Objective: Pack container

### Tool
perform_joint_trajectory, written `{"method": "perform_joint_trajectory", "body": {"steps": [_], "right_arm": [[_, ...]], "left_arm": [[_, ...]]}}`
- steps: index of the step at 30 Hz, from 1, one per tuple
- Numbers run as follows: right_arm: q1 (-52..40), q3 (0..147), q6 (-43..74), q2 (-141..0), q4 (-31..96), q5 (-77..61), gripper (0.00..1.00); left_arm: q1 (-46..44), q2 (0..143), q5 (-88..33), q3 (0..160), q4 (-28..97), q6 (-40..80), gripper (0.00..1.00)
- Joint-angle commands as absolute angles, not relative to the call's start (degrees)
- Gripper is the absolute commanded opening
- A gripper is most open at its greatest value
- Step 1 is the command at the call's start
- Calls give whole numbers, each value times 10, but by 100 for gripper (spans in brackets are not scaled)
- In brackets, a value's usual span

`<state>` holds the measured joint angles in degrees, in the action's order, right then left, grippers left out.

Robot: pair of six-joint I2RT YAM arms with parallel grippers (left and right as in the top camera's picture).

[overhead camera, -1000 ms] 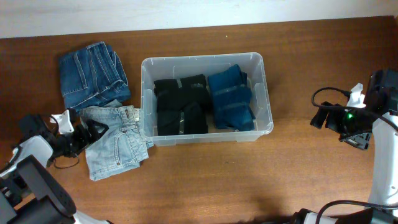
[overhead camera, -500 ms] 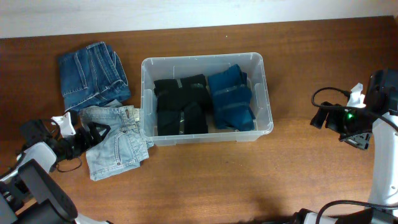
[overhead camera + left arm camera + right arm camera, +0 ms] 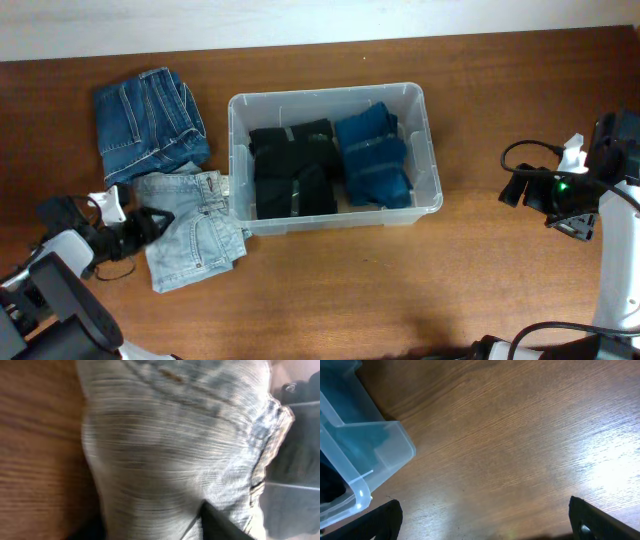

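The container [image 3: 330, 92], a clear plastic tub, stands mid-table with folded black clothes [image 3: 292, 170] on its left side and folded blue clothes [image 3: 372, 158] on its right. Just left of it a pair of light blue jeans [image 3: 195, 240] lies on the table. My left gripper [image 3: 152, 224] has its jaws closed in on the left edge of these jeans. In the left wrist view the pale denim [image 3: 165, 450] fills the frame and bunches between the fingers of the left gripper [image 3: 150, 527]. My right gripper [image 3: 485, 520] hangs open over bare wood, right of the container's corner [image 3: 380, 450].
Folded dark blue jeans [image 3: 150, 120] lie at the back left, touching the light pair. The right arm and its cable [image 3: 560, 195] sit at the table's right edge. Bare wood stretches along the front and between the tub and the right arm.
The left jaws have closed in from wide open onto the light jeans' edge, and the jeans have shifted slightly towards the tub. The right arm is still.
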<state>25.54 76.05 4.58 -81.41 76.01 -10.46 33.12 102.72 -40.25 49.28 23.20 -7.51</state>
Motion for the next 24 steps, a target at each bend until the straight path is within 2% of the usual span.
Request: {"method": "perform_joint_trajectory", "body": {"steps": [1, 5, 8, 12, 24], "right_arm": [[259, 760, 49, -814, 760, -103, 98], [259, 760, 49, -814, 759, -103, 98], [259, 760, 49, -814, 759, -103, 98], [259, 760, 49, -814, 760, -103, 98], [259, 760, 49, -814, 760, -103, 98]], "left_arm": [[323, 1048, -414, 472, 247, -67, 35], [324, 1048, -417, 474, 247, -54, 25], [324, 1048, -422, 478, 254, -54, 12], [324, 1048, -425, 495, 271, -54, 1], [324, 1038, -462, 633, 421, -55, 1]]}}
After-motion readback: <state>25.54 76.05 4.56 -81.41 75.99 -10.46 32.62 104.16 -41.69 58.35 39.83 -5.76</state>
